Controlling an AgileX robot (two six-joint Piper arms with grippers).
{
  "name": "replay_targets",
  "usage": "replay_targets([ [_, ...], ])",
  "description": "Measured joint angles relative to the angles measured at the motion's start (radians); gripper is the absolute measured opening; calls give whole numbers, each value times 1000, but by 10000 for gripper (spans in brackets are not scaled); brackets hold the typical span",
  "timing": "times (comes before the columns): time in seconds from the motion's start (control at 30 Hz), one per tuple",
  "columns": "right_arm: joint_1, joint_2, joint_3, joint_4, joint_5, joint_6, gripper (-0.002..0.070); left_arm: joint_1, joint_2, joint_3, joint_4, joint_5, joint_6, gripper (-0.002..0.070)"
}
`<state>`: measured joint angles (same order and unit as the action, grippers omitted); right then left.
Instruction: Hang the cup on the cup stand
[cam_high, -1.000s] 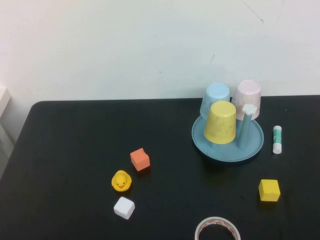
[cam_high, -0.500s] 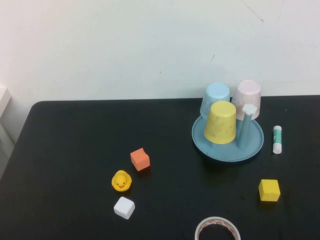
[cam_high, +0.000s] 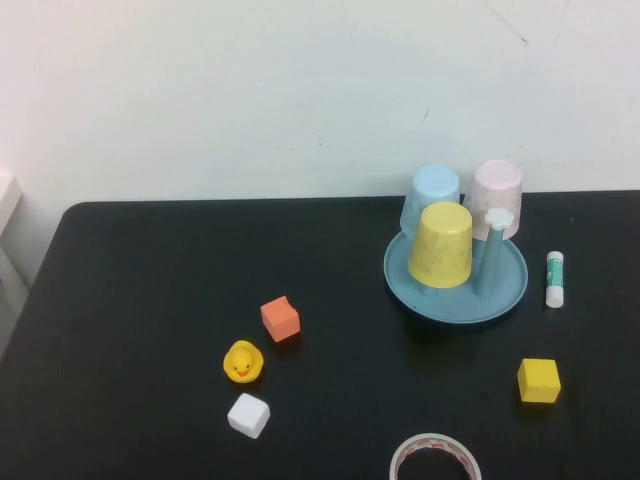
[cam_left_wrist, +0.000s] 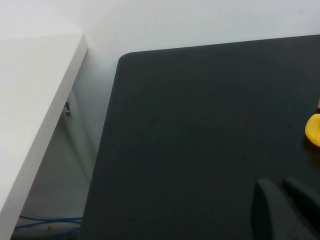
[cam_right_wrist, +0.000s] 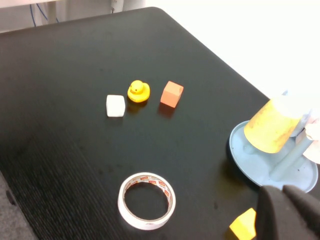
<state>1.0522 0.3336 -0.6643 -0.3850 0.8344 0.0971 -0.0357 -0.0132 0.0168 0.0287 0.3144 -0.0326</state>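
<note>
The yellow cup (cam_high: 441, 245) hangs upside down on a peg of the round light-blue cup stand (cam_high: 505, 296) at the right rear of the black table; it also shows in the right wrist view as the cup (cam_right_wrist: 272, 127) on the stand (cam_right_wrist: 250, 162). One peg with a white flower cap (cam_high: 498, 217) stands bare. Neither arm appears in the high view. My left gripper (cam_left_wrist: 281, 187) is shut and empty over the table's left part. My right gripper (cam_right_wrist: 282, 192) is shut and empty, well in front of the stand.
A pale blue cup (cam_high: 432, 196) and a pale pink cup (cam_high: 497, 194) hang on the stand's rear pegs. Loose on the table: orange cube (cam_high: 280, 319), rubber duck (cam_high: 242, 362), white cube (cam_high: 248, 415), yellow cube (cam_high: 539, 380), tape roll (cam_high: 435, 458), glue stick (cam_high: 555, 278).
</note>
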Motion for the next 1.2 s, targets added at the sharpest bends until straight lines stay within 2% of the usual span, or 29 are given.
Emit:
replay_targets([
  [0.3,0,-2,0,-11,0,-1,-1,0,0,0,0,0,0,0],
  [0.37,-40,-17,0,-18,-16,-1,-1,0,0,0,0,0,0,0],
  [0.5,-223,-54,52,-25,-139,-2,-1,0,0,0,0,0,0,0],
  [0.73,-738,-184,349,-83,-588,-16,-1,0,0,0,0,0,0,0],
  [0.9,-967,-316,517,-89,-755,-6,-1,0,0,0,0,0,0,0],
  [1.03,-1066,-346,575,-89,-809,33,-1,0,0,0,0,0,0,0],
  [1.2,-1076,-346,587,-89,-849,83,-1,0,0,0,0,0,0,0],
])
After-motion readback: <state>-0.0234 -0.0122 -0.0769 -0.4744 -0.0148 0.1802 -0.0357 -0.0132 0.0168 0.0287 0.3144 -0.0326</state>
